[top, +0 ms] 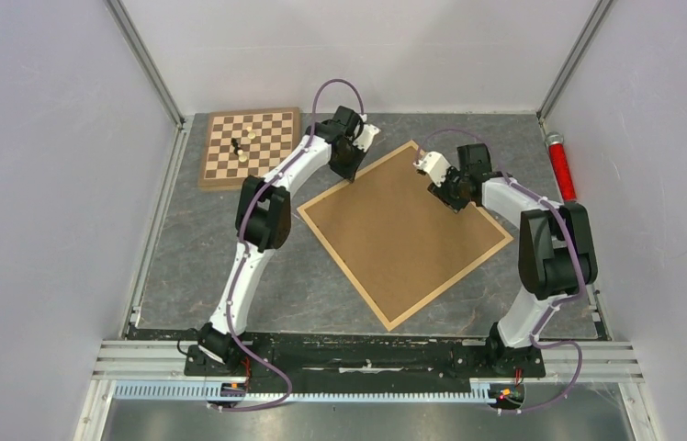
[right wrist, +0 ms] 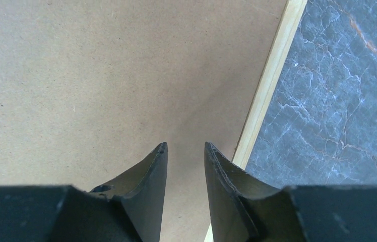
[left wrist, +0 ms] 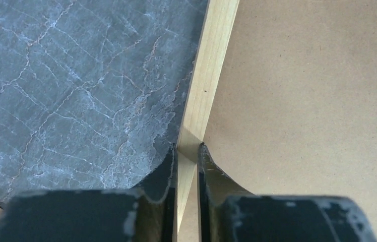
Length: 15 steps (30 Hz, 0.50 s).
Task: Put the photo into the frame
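The frame [top: 343,270] lies face down and turned like a diamond on the grey table, with its brown backing board [top: 404,230] filling it. My left gripper [top: 347,173] is at the frame's upper-left edge. In the left wrist view its fingers [left wrist: 169,171] pinch the light wood border [left wrist: 211,65], one on the table side and one on the board side. My right gripper [top: 450,200] hovers over the board near the upper-right edge, open with only bare board [right wrist: 101,75] between its fingers, and the border [right wrist: 272,75] runs just to its right. The photo is out of view.
A checkered chessboard [top: 266,138] with a few chess pieces [top: 241,149] sits at the back left, close to the left arm. A red cylinder [top: 560,167] lies along the right wall. White walls enclose the table on three sides.
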{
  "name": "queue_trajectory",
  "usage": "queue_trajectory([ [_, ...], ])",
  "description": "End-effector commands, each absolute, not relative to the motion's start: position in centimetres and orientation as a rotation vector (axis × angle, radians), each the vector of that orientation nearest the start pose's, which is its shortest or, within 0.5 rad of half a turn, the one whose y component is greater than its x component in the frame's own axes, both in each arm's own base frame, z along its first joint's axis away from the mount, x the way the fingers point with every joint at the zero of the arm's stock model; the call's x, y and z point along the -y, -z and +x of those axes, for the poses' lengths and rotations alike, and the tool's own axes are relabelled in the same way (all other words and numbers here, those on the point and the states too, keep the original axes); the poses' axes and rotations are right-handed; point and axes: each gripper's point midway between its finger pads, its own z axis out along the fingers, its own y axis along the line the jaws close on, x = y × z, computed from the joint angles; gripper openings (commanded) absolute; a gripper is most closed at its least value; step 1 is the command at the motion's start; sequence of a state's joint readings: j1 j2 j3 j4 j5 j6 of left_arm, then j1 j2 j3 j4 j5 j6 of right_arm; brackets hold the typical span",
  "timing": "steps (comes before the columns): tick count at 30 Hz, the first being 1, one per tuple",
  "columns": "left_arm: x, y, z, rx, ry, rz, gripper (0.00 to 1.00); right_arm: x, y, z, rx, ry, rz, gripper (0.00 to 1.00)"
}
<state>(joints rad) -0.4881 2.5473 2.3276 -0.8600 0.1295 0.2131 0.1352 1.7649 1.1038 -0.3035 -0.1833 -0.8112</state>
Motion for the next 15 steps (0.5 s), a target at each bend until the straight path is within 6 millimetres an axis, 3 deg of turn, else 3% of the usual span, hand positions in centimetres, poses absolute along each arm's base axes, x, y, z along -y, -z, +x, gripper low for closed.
queue_trajectory([
  [1, 25.7, 0.9, 45.5, -2.715, 0.33, 0.917, 0.03, -6.4, -7.1, 41.6, -2.208, 0.009, -1.074, 0.37],
  [10, 23.6, 0.7, 42.4, -2.771, 0.379, 0.815, 0.02, -5.7, -7.6, 39.4, -2.306, -0.031, -0.88, 0.52],
  [15, 22.0, 1.0, 38.5, -2.87, 0.533, 0.651, 0.02, -4.4, -7.8, 39.1, -2.358, -0.021, -0.763, 0.62],
])
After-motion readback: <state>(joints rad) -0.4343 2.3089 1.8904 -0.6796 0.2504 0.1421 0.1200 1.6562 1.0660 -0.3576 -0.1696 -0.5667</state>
